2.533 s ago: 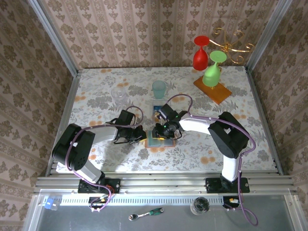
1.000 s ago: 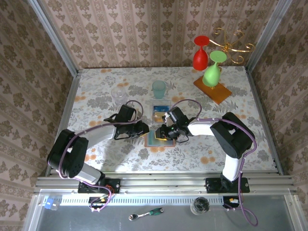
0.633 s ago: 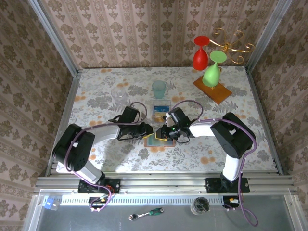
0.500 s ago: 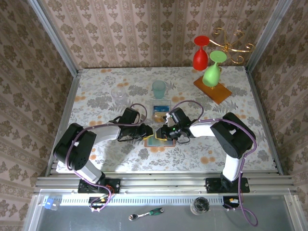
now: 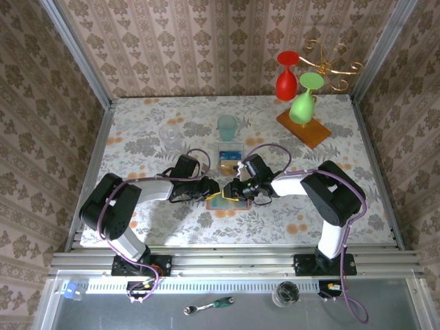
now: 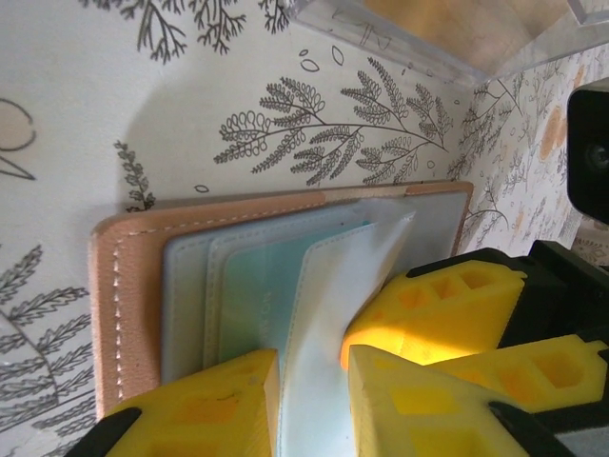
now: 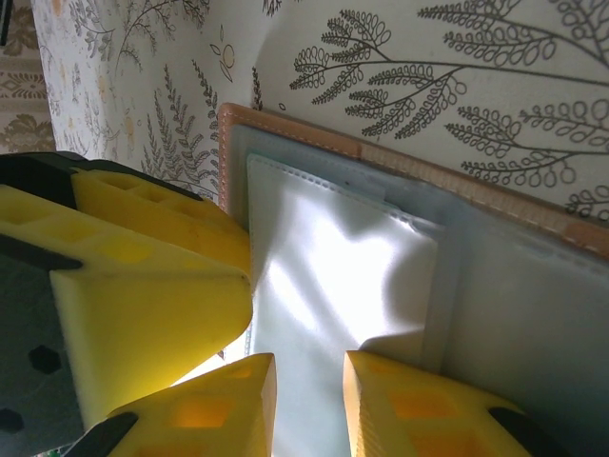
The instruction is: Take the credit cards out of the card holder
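Teal card (image 6: 252, 295) shows at left wrist; left end effector (image 6: 312, 367), right end effector (image 7: 309, 367) part open over card holder (image 6: 109, 305).

**Free room and obstacles on the floral-patterned tabletop (image 5: 375, 199).** The left gripper (image 5: 210, 187) and right gripper (image 5: 229, 192) meet tip to tip over the tan leather card holder (image 5: 223, 203). In the left wrist view the right gripper's yellow fingers (image 6: 447, 314) lie just beside the left's, so the gap between them is very narrow. Just beyond stands a clear plastic tray (image 5: 231, 157), then a teal translucent cup (image 5: 227, 127) and a clear glass (image 5: 170, 133). An orange-brown wooden slab (image 5: 314, 135) bearing a red goblet (image 5: 287, 81) and a green goblet (image 5: 303, 104) occupies the far right corner. The table's left side and near right lie open.
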Tool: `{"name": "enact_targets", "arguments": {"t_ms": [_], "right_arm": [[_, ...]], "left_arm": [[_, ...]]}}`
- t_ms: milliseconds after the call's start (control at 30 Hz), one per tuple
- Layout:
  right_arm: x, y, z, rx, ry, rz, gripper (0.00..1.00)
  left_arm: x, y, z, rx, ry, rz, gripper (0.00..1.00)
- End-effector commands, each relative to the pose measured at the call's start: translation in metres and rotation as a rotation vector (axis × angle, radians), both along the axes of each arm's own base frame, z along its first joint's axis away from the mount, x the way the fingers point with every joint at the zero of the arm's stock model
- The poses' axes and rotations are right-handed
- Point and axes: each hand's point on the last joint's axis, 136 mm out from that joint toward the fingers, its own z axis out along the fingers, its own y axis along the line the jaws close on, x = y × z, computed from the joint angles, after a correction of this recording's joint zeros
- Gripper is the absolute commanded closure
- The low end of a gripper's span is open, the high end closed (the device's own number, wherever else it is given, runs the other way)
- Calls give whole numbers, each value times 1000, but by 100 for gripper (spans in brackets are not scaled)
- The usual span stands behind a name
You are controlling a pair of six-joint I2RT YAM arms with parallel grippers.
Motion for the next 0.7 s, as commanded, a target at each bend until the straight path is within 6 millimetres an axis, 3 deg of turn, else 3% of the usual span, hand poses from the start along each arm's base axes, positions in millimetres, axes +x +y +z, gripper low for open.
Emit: {"name": "enact_targets", "arguments": {"t_ms": [0,233,667], "right_arm": [[-8,-6,-5,-13,26,0,72],[-7,-5,-1,-3,22,-3,72],[0,-9,44,-5,-69,-15,71]], "left_arm": [[-7,-2,-5,-15,30,-9,75],[-6,-4,-1,-25,23,-7,80],[-3,-5,23,-38,-12,-8,79]]}}
